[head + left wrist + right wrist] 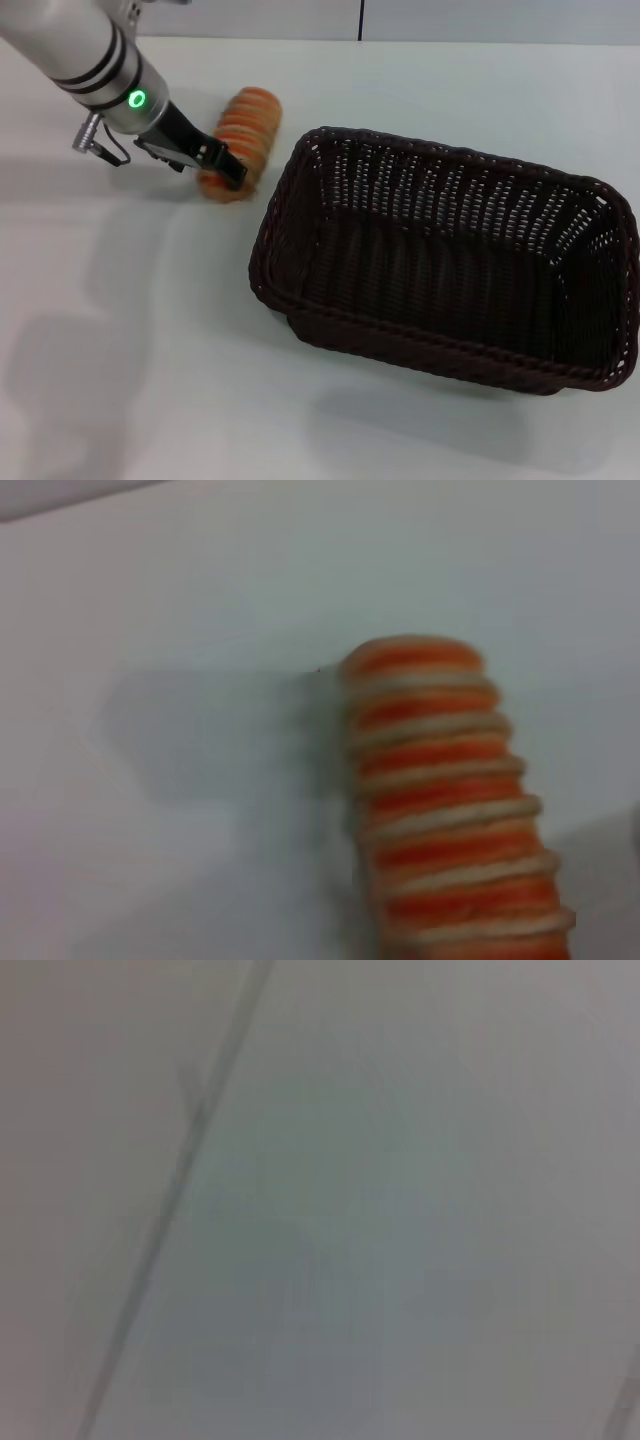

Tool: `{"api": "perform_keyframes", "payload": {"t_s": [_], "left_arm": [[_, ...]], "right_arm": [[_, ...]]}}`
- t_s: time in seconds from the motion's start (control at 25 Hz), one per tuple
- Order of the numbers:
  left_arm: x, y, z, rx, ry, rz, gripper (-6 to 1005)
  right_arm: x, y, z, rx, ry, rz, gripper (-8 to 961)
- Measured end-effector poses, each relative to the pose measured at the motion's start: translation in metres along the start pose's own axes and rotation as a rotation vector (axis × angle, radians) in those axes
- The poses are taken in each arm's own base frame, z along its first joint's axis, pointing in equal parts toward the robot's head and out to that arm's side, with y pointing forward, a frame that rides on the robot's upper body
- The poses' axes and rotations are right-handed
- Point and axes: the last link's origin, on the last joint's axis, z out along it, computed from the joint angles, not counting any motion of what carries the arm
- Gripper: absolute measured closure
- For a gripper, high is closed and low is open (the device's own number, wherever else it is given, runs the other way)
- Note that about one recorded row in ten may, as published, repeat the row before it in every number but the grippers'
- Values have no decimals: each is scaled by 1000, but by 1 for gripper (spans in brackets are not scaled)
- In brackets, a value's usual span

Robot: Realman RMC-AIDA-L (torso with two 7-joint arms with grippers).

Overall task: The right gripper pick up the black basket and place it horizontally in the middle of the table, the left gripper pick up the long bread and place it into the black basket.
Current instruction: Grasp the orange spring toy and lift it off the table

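Black basket [450,260] cut off rightward

table [150,380]: white | on it: black basket [450,260]; long bread [245,135] just left of it

No readable text anywhere here. No labels, brands or numbers on anything. Only sign-ish thing is a green light [136,99] on the left arm.

Long bread [241,142] lies left of black basket [450,260].
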Motion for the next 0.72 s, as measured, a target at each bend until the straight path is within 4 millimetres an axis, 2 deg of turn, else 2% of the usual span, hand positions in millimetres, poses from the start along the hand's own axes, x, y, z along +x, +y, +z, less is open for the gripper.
{"api": "perform_keyframes", "payload": {"t_s": [0.12, 0.24, 0.72], "left_arm": [[-3, -6, -1, 1, 2, -16, 143], [-3, -7, -2, 2, 2, -17, 143], [-3, 2, 2, -13, -2, 15, 186]], "right_arm": [[8, -22, -10, 105, -15, 124, 378], [11, -30, -15, 132, -17, 153, 378], [8, -27, -8, 111, -31, 152, 376]]}}
